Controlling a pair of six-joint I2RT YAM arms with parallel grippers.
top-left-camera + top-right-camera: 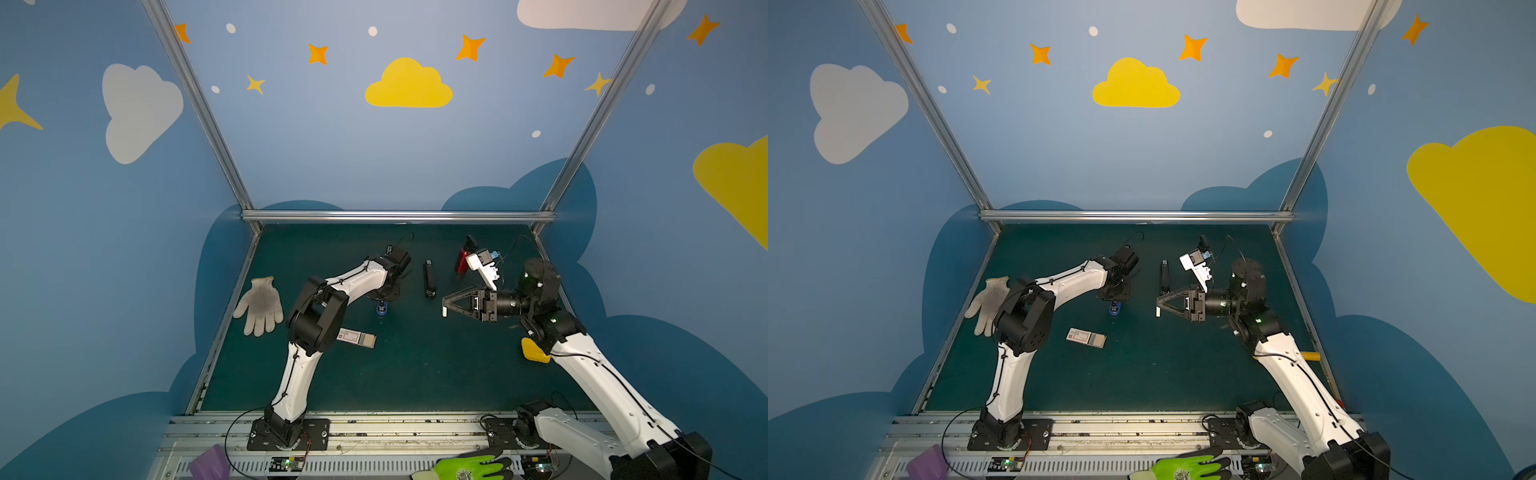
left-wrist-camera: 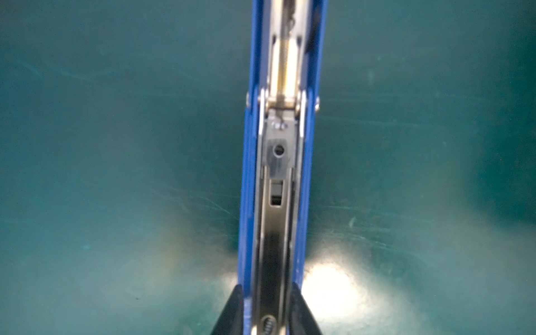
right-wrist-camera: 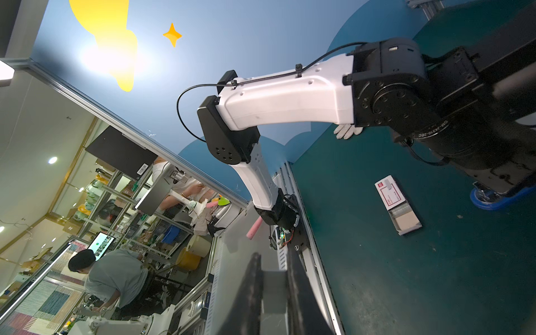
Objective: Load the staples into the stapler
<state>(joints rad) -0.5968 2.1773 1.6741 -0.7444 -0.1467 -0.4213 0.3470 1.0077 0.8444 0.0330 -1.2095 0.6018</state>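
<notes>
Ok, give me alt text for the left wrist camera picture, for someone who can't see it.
A blue stapler, opened, runs through the centre of the picture with its metal staple channel facing the camera. The left gripper has its black fingers pressed against the stapler's two sides, above a green mat.

both top views give us the whole table (image 1: 415, 374) from above its near edge. our left wrist view hugs the stapler (image 2: 278, 226); the right wrist looks sideways at the left arm (image 3: 275, 101).
</notes>
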